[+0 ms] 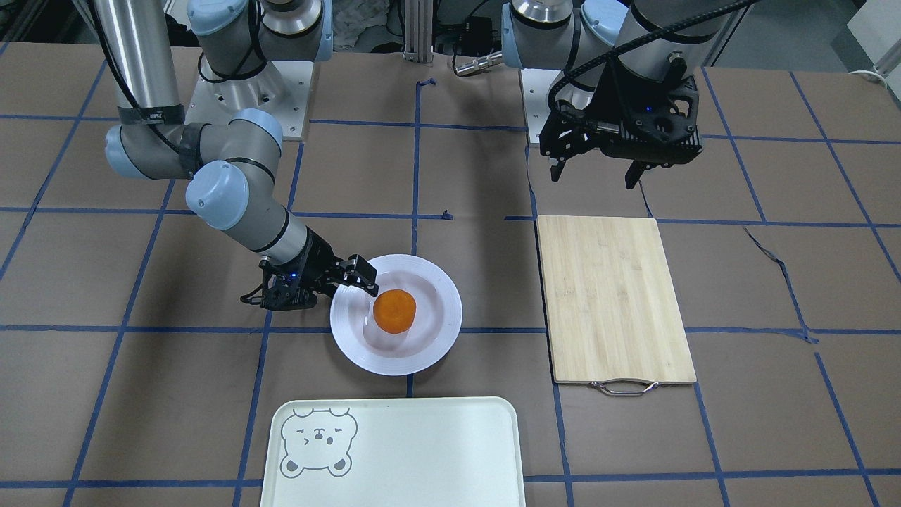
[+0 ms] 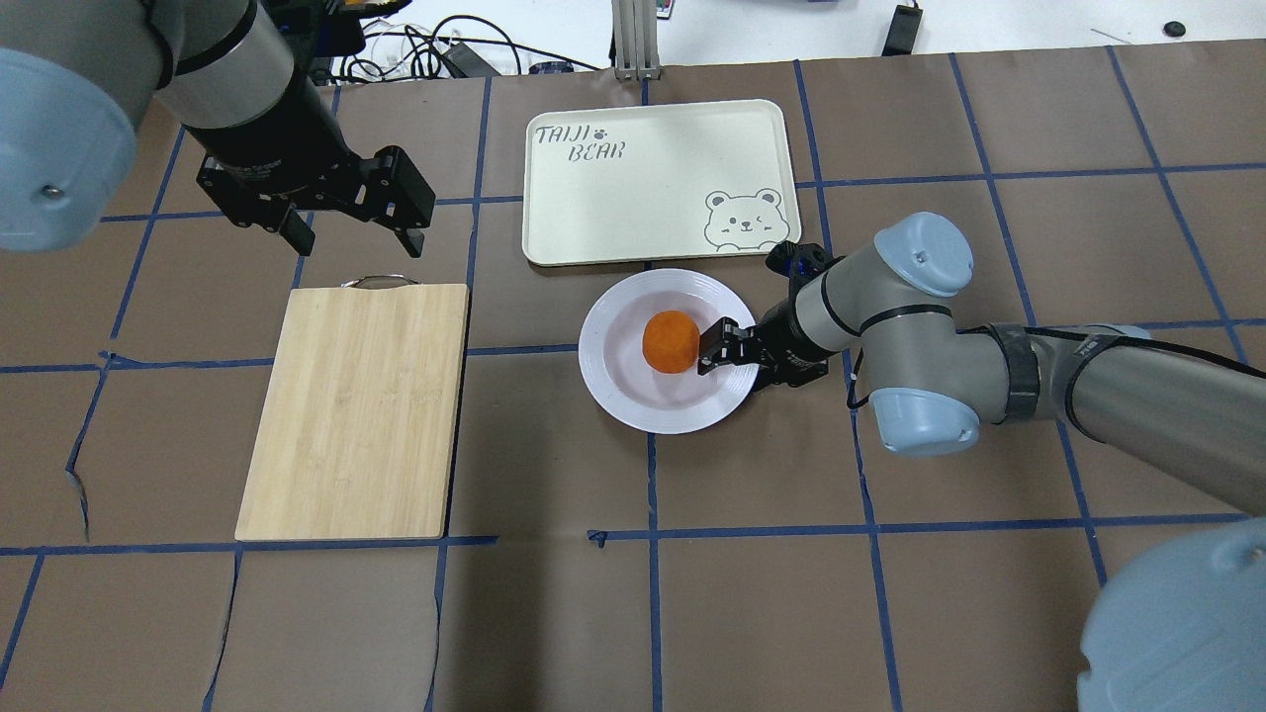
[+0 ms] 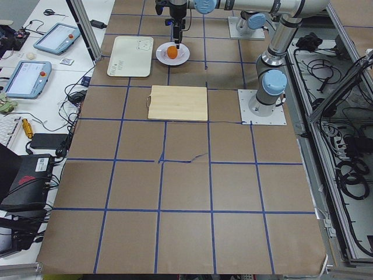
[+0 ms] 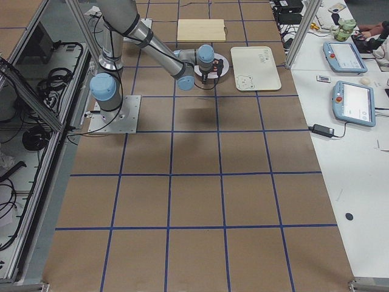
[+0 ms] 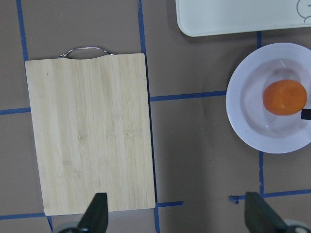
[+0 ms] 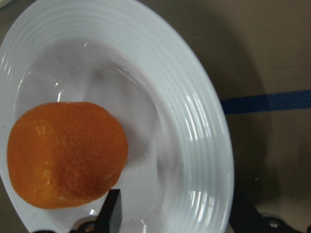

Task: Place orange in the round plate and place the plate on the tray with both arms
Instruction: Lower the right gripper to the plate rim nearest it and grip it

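Observation:
The orange (image 1: 394, 310) (image 2: 671, 341) (image 6: 65, 153) lies in the sunken centre of the round plate (image 1: 447, 338) (image 2: 613, 386) (image 6: 194, 121). My right gripper (image 1: 355, 274) (image 2: 727, 351) (image 6: 175, 213) is low at the plate's edge on the robot's right side. It is open: one finger is inside next to the orange, the other outside the rim. The tray (image 1: 422, 451) (image 2: 643, 188) lies just beyond the plate, holding nothing. My left gripper (image 1: 595, 172) (image 2: 346, 232) (image 5: 177, 218) hangs open in the air, away from the plate, with nothing between its fingers.
A bamboo cutting board (image 1: 612, 296) (image 2: 356, 405) (image 5: 87, 131) with a metal handle lies on the robot's left, under and in front of the left gripper. Brown paper with blue tape lines covers the table. Tablets and cables sit on side benches.

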Tool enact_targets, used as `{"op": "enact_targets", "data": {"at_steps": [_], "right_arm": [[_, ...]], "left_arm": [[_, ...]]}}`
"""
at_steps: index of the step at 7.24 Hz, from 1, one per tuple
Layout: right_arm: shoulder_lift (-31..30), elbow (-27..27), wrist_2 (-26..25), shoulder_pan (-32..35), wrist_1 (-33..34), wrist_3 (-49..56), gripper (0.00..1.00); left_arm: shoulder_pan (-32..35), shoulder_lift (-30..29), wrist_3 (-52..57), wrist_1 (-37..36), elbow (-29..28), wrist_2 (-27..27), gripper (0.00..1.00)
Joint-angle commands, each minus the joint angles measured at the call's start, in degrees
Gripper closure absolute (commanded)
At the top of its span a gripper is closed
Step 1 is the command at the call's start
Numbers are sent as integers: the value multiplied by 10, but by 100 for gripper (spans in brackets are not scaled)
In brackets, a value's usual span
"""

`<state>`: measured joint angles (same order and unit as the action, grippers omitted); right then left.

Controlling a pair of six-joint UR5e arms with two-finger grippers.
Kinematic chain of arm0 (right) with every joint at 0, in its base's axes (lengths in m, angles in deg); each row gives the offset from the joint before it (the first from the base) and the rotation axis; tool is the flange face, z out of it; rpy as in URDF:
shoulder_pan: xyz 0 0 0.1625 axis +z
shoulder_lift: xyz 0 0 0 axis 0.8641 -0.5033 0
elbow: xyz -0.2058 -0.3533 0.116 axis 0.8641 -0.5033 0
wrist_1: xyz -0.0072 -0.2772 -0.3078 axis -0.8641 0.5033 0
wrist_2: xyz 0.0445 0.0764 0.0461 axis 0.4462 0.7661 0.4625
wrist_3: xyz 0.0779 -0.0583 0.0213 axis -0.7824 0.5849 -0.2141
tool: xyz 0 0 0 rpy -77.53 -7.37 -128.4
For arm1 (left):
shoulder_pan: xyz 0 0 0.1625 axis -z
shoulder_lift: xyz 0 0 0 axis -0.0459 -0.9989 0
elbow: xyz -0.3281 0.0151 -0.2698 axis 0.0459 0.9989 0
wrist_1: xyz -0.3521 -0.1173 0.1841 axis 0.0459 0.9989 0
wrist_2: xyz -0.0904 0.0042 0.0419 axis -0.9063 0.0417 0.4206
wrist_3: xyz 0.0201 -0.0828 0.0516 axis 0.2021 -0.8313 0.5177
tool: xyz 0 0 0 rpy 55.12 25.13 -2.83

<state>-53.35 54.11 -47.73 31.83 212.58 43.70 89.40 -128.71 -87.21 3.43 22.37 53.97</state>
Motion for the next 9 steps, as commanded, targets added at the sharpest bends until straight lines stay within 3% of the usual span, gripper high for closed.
{"op": "enact_targets", "data": {"at_steps": [1, 4, 5, 9], "right_arm": [[2, -4, -1, 1, 5, -1, 37], [2, -4, -5, 1, 4, 0, 81], [2, -5, -7, 1, 3, 0, 88], [2, -36, -5, 1, -2, -4, 93]], "left_arm": [[-4, 2, 1, 0, 3, 0, 0], [-4, 2, 1, -1, 2, 1, 0], [-7, 2, 1, -2, 2, 0, 0], [-10, 2, 1, -4, 0, -1, 0]]}}
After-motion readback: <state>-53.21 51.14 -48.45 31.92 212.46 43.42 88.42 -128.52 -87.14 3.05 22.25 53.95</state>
